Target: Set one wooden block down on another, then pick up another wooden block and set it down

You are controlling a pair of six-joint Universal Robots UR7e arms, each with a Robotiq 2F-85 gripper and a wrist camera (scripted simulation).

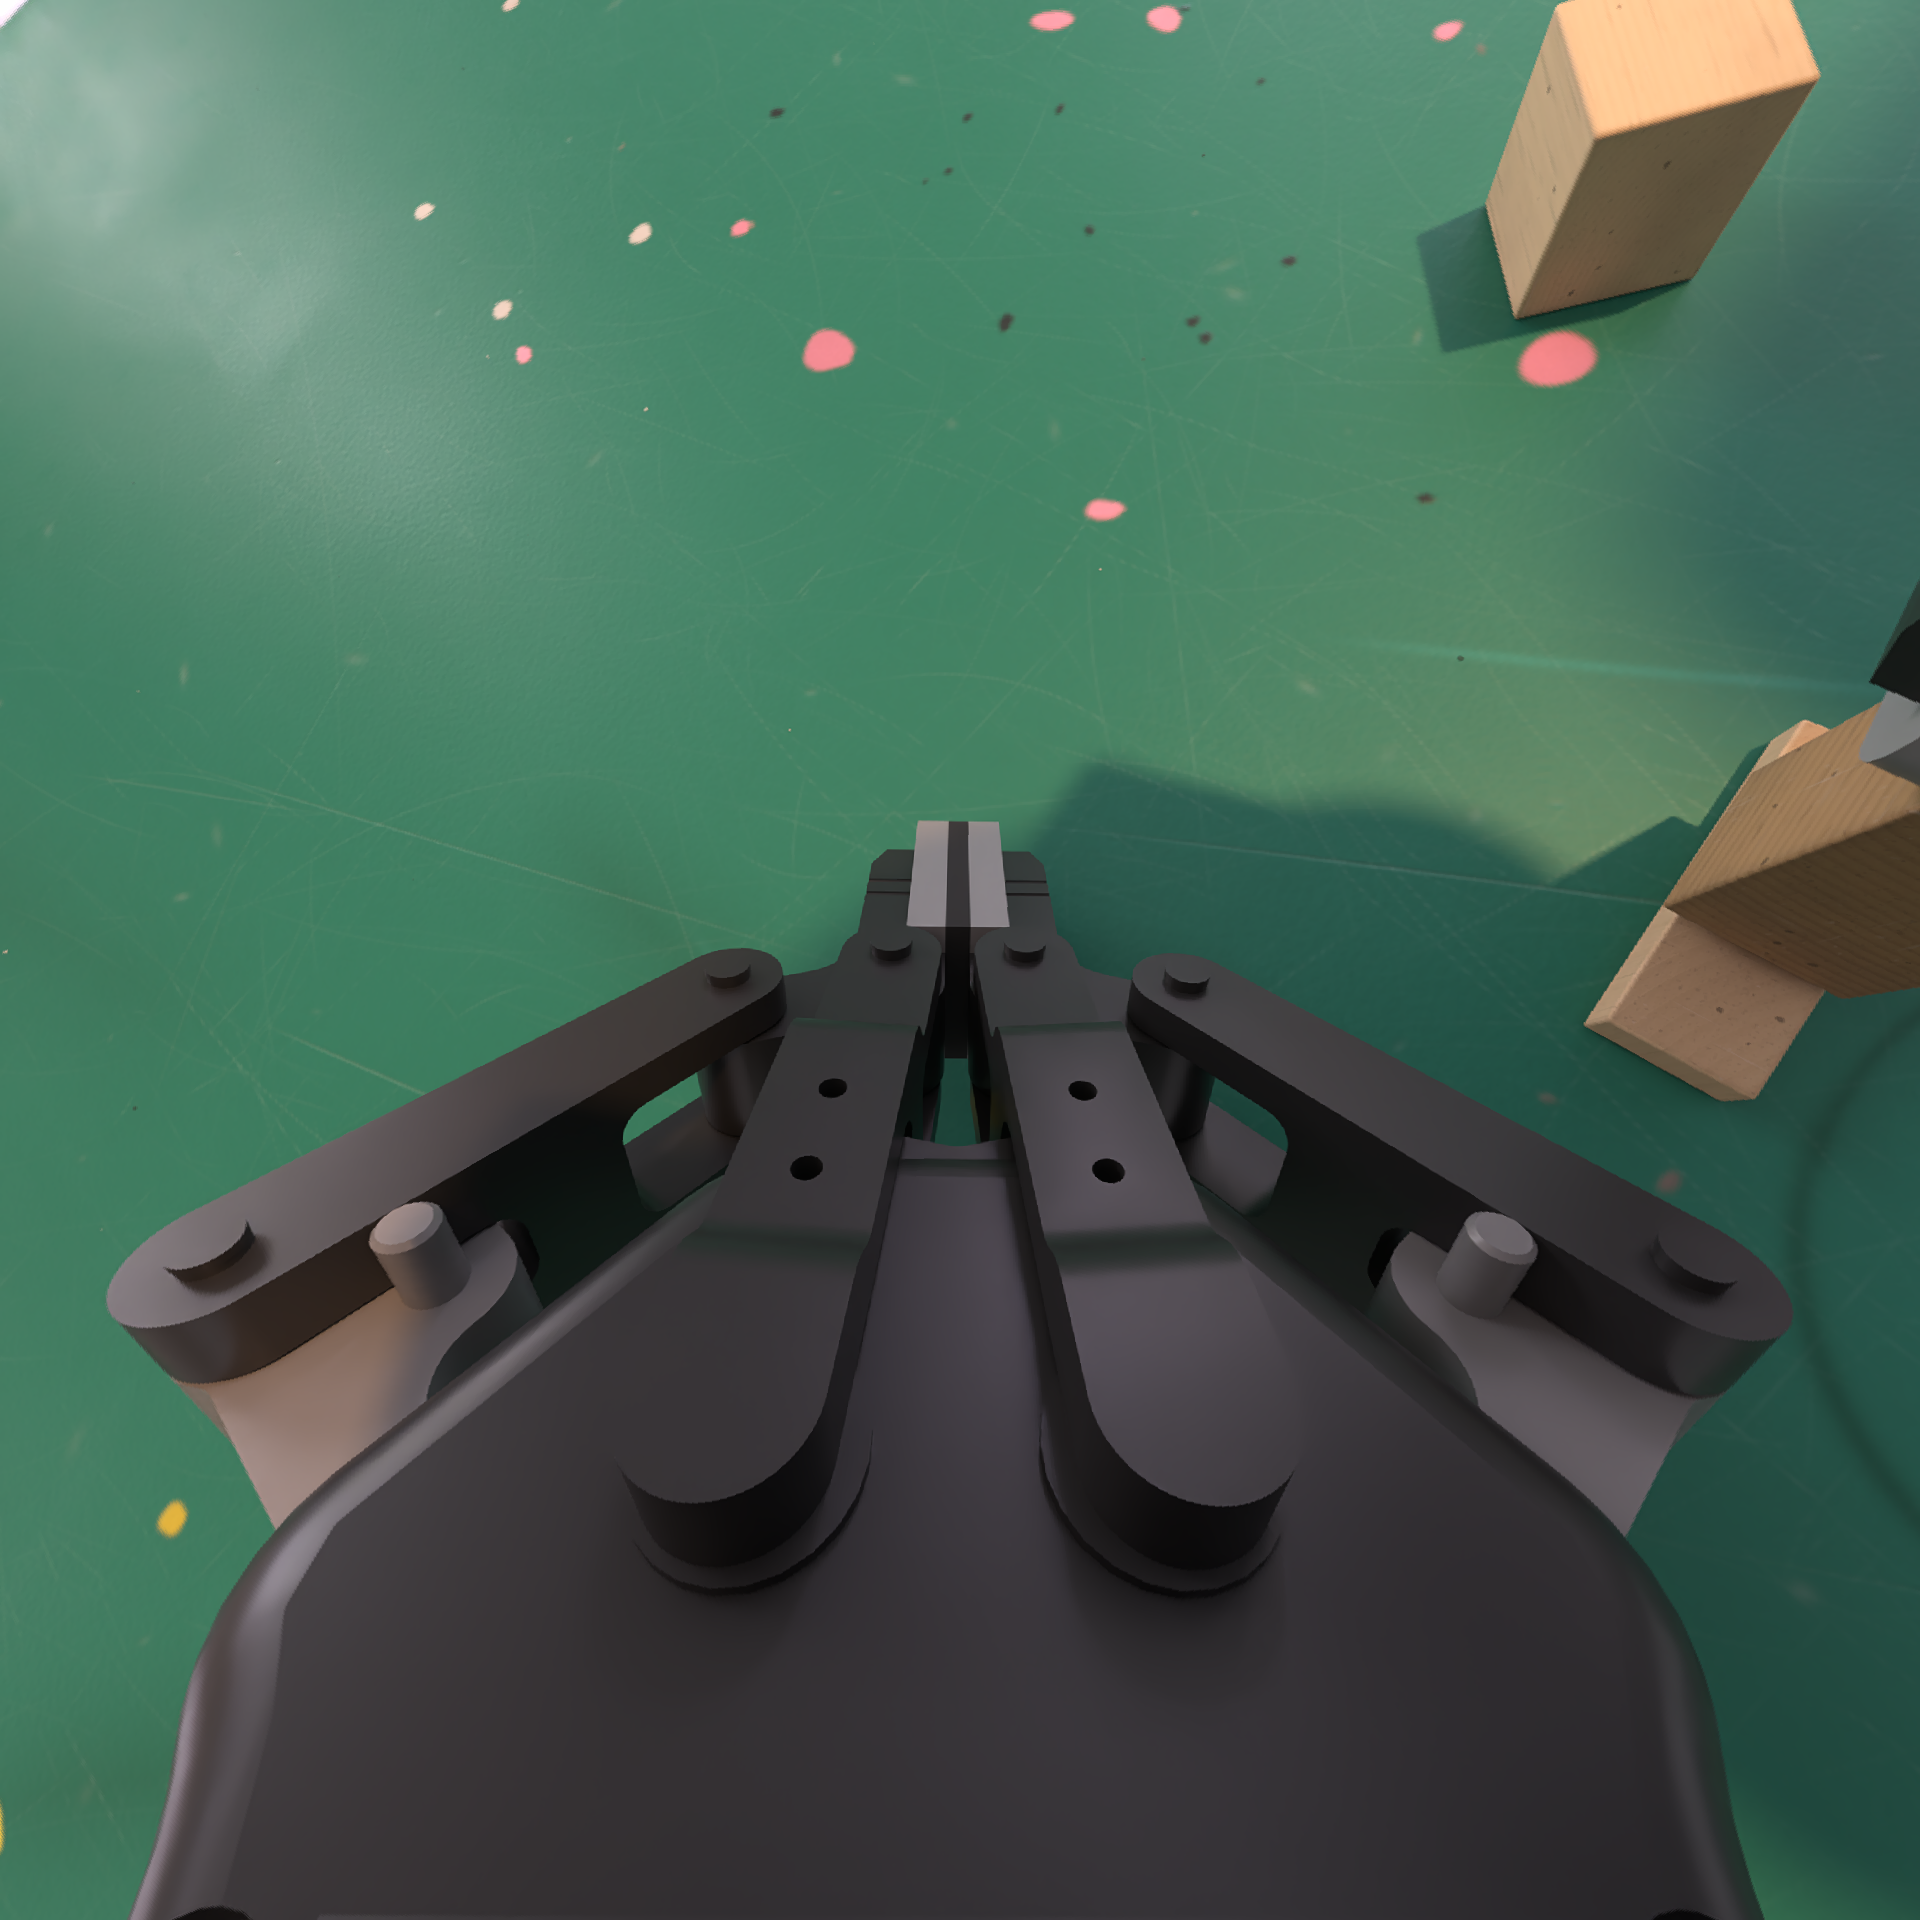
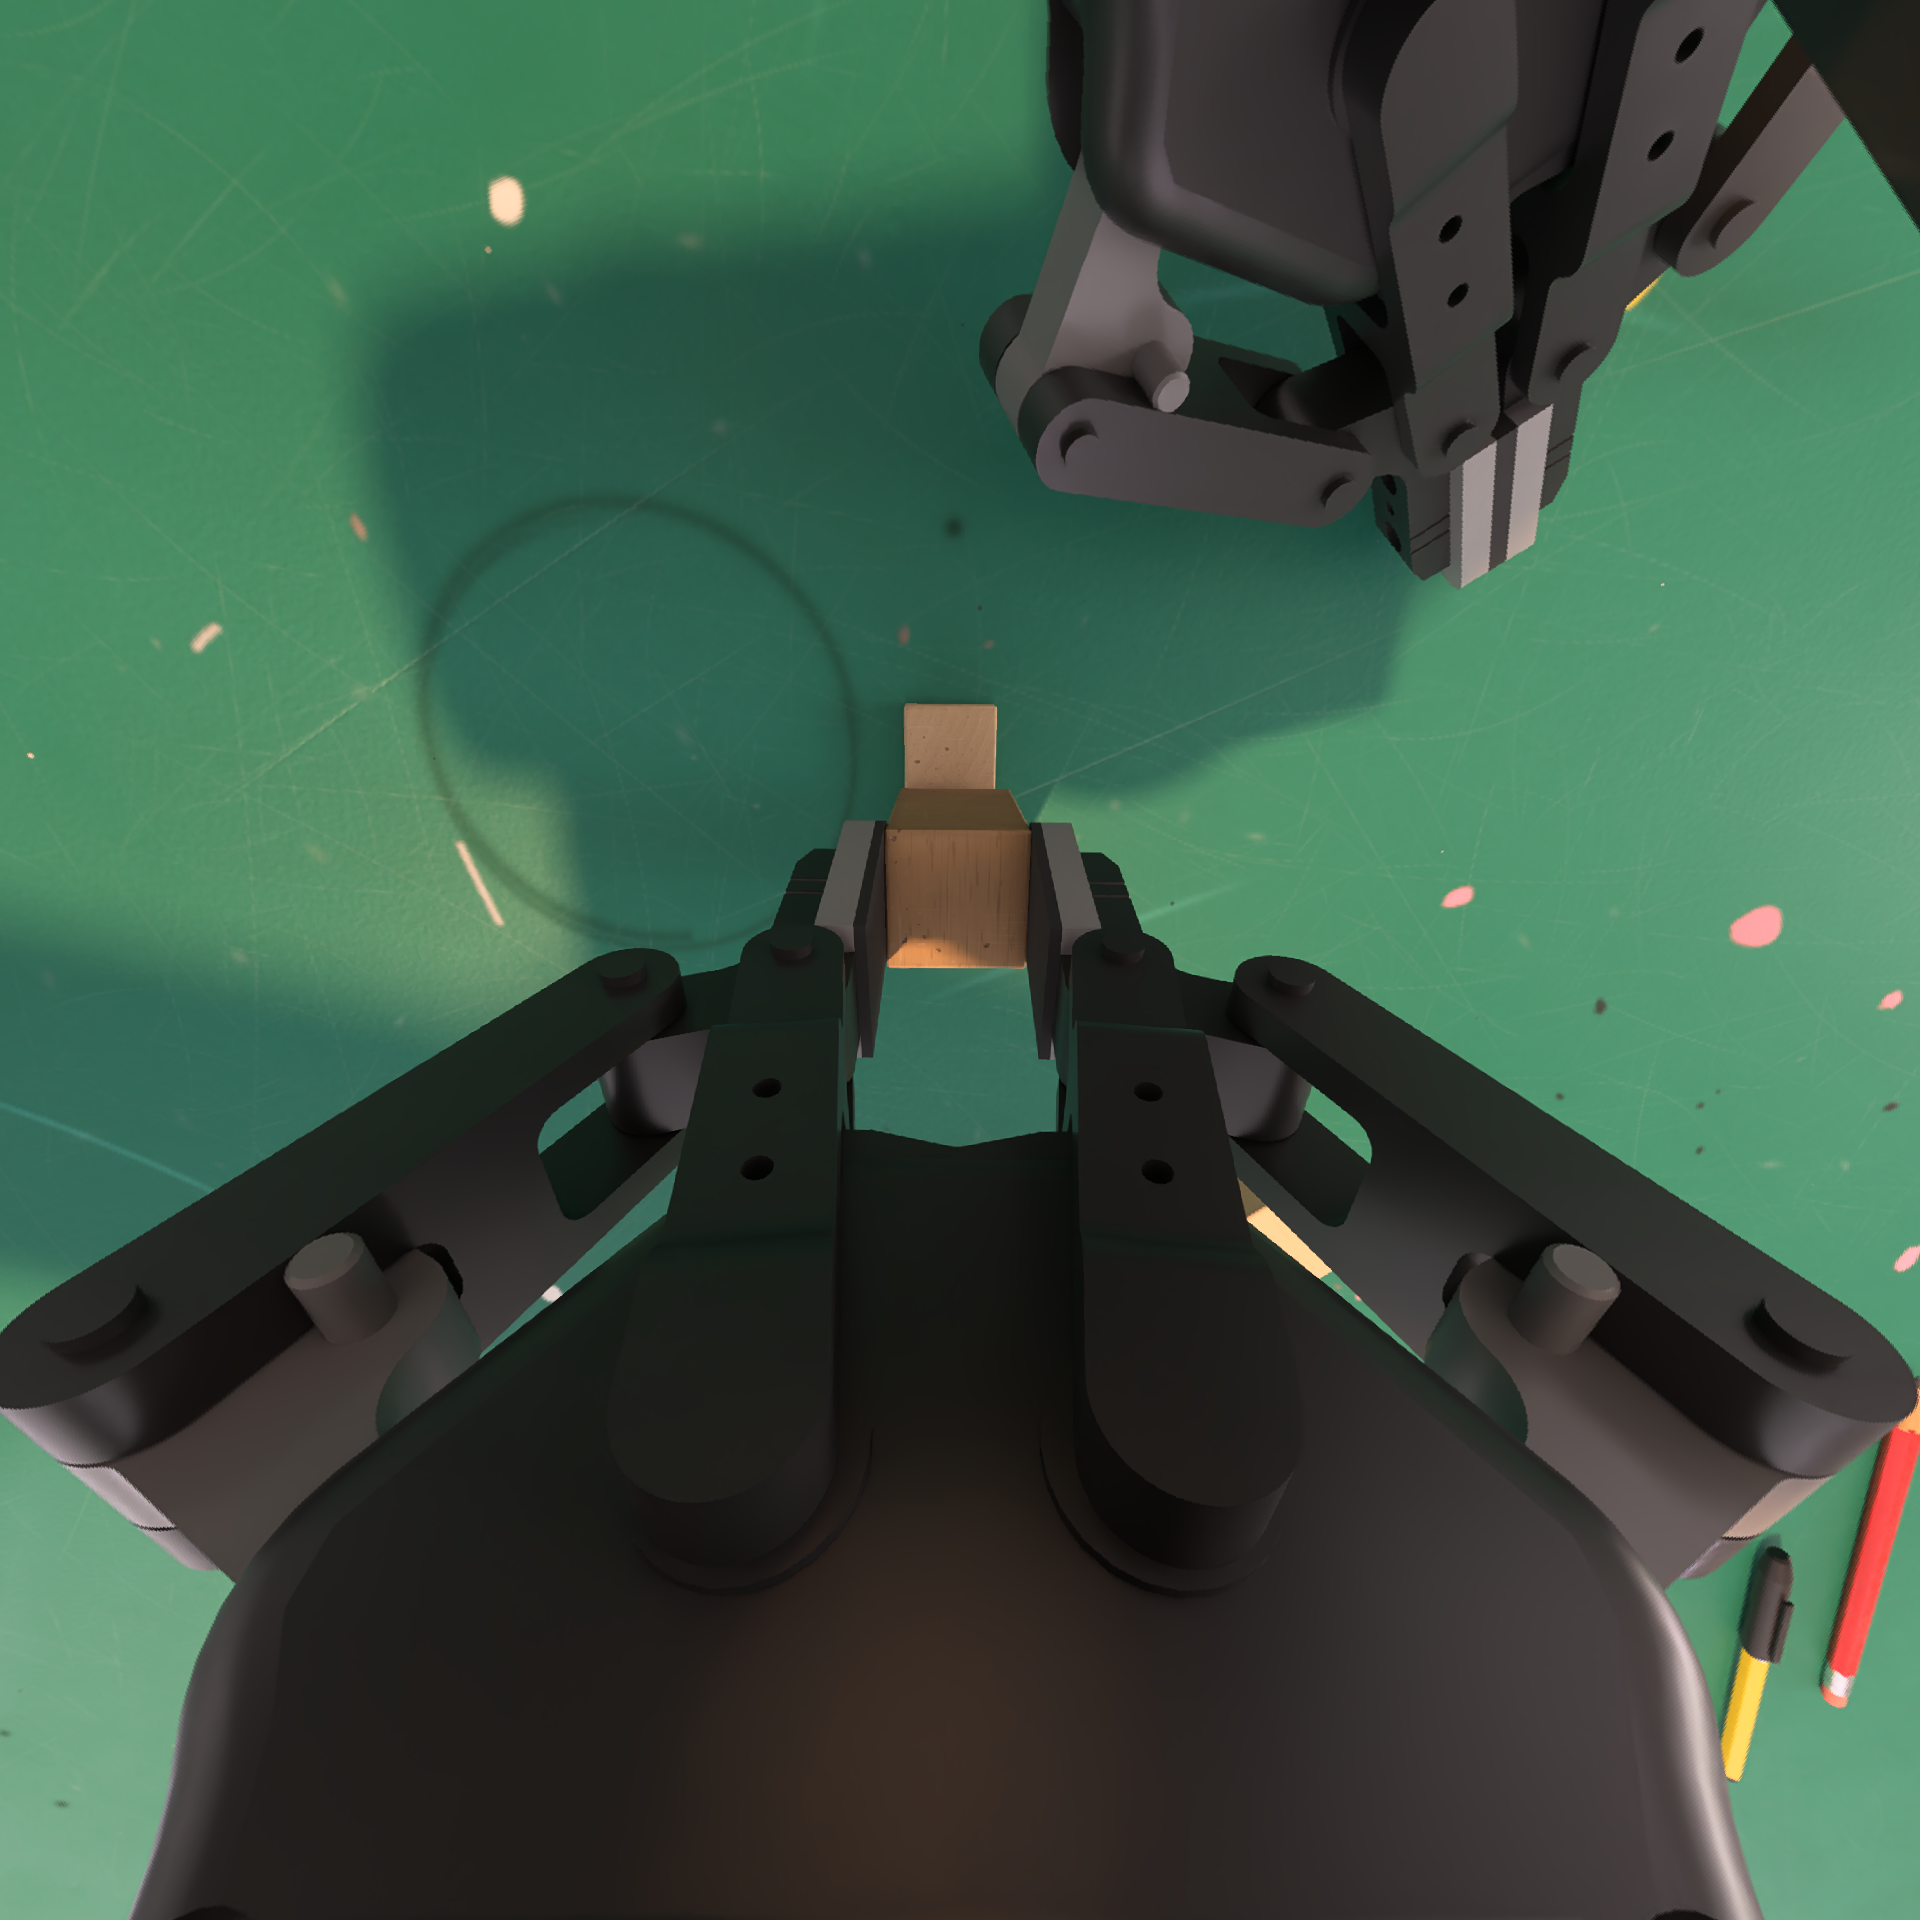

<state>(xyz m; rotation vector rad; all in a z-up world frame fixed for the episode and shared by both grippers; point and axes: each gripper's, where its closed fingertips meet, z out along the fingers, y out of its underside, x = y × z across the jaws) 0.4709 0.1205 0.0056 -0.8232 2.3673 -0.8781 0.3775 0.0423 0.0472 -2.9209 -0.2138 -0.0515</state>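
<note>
Right hand [image 2: 956,894] clamps upper block [image 2: 956,894], seemingly stacked

left gripper [image 1: 957,873]: matte black linkage, grey pins | right gripper [image 2: 956,894]: black fingers [image 2: 1060,883], grey pads

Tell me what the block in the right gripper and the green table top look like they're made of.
The held block looks like pale unfinished wood: faint grain and small dark specks, no shine. The table top looks like a smooth green mat or painted board with a slight sheen, marked by fine scratches and paint spots; which one is unclear.
</note>
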